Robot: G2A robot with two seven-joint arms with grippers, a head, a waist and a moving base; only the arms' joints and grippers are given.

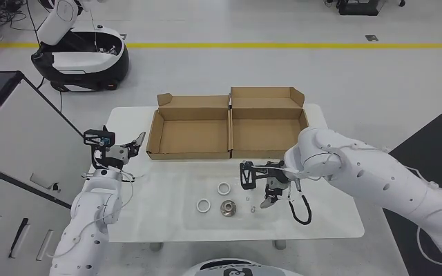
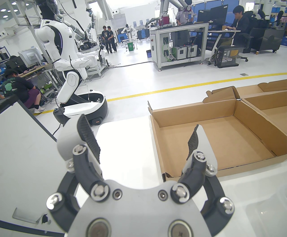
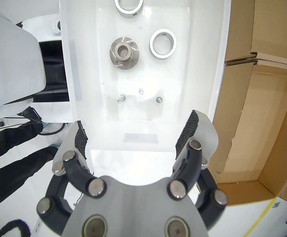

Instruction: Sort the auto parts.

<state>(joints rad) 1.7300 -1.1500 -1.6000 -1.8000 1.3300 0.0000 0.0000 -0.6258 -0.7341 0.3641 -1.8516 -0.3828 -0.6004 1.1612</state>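
Auto parts, round metal flange, shiny rings, bolts, left claw spread, right claw spread

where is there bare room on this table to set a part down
Both cardboard boxes have bare floors. The table is bare between the left tool and the rings. Crowded mid-table: rings, flange and bolts beside the right tool.

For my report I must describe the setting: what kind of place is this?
Probably a robotics laboratory: another white humanoid robot stands nearby, an equipment rack holds electronics, and a yellow line marks the floor.
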